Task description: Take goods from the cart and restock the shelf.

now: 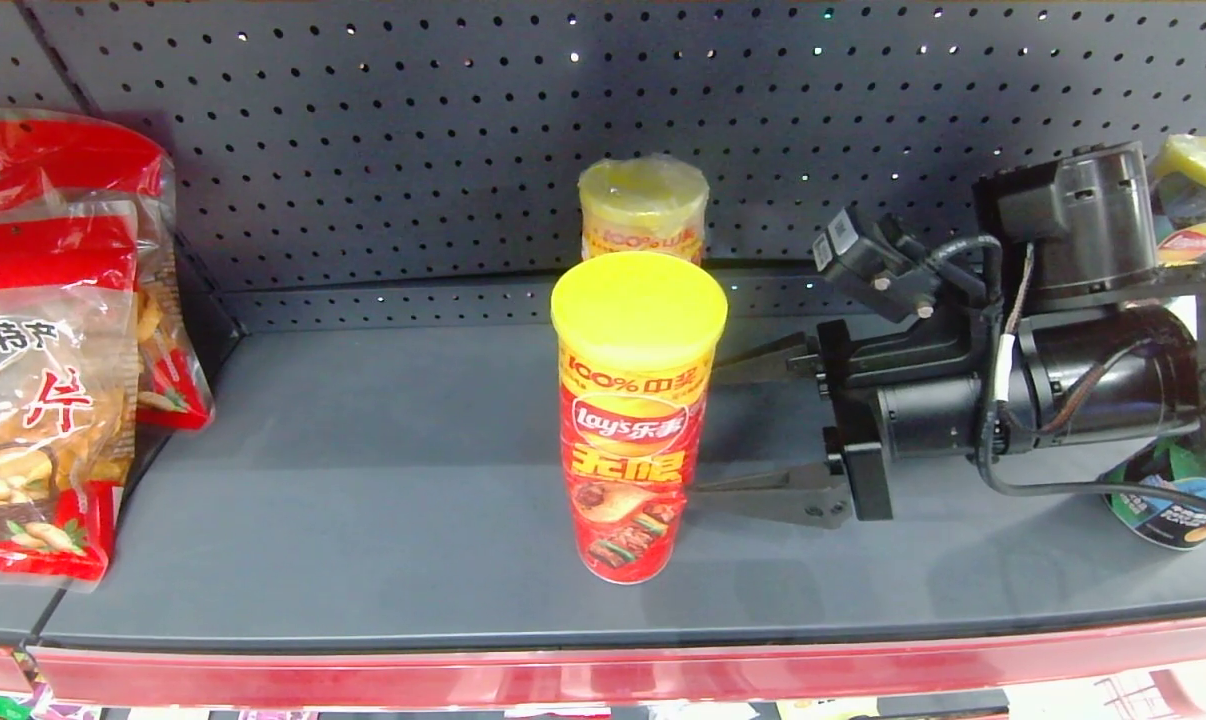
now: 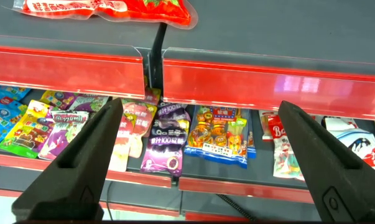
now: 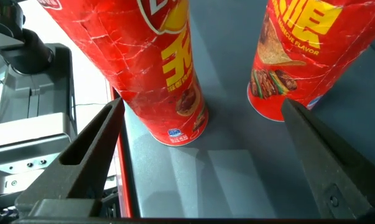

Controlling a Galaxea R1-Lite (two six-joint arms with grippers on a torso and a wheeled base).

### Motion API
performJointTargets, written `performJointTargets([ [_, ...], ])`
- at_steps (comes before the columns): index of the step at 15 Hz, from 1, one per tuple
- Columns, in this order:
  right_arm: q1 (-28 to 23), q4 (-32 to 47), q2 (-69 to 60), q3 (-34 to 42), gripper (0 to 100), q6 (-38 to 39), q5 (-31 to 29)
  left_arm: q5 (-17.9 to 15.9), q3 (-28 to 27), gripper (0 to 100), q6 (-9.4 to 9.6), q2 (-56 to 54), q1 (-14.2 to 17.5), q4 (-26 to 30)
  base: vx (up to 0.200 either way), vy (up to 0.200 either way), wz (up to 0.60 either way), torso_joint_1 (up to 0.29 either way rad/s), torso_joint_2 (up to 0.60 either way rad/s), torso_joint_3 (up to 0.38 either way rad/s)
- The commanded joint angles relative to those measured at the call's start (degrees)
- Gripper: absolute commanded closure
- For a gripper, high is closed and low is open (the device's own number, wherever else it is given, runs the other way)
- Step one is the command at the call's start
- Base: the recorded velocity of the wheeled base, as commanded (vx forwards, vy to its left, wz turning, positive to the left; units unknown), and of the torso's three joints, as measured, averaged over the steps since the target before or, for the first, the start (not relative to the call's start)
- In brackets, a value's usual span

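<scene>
Right up front on the grey metal shelf [image 1: 363, 520] stands the tall red cardboard crisp can with yellow plastic lid [image 1: 631, 420], a second can [image 1: 643, 205] behind it, both lidded, contents hidden. Right claw [image 1: 708, 430] gapes empty just beside it; best backed straight out, no nudging. Left claw [image 2: 201, 104] hangs wide, empty too.
</scene>
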Motion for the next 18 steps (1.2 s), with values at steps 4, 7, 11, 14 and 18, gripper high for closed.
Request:
performJointTargets([
  [4, -0.01, -0.27, 0.05, -0.05, 0, -0.03, -0.04, 0.04, 0.03, 0, -0.01, 0.09, 0.02, -0.01, 0.0, 0.0, 0.0, 0.0, 0.0, 0.0],
  [7, -0.45, -0.36, 0.13, 0.03, 0, -0.03, 0.05, 0.04, -0.06, 0, -0.01, 0.09, 0.02, -0.01, 0.0, 0.0, 0.0, 0.0, 0.0, 0.0],
  [11, -0.63, -0.45, 0.05, 0.03, 0, -0.12, 0.05, 0.04, 0.03, 0, -0.01, 0.09, 0.02, -0.01, 0.0, 0.0, 0.0, 0.0, 0.0, 0.0],
  [14, -0.81, -0.45, 0.05, 0.03, 0, -0.12, 0.05, 0.04, 0.03, 0, -0.01, 0.09, 0.02, -0.01, 0.0, 0.0, 0.0, 0.0, 0.0, 0.0],
  [18, -1.42, -0.45, -0.3, 0.91, 0, -0.3, 0.05, 0.04, -0.06, 0, -0.01, 0.09, 0.02, -0.01, 0.0, 0.0, 0.0, 0.0, 0.0, 0.0],
])
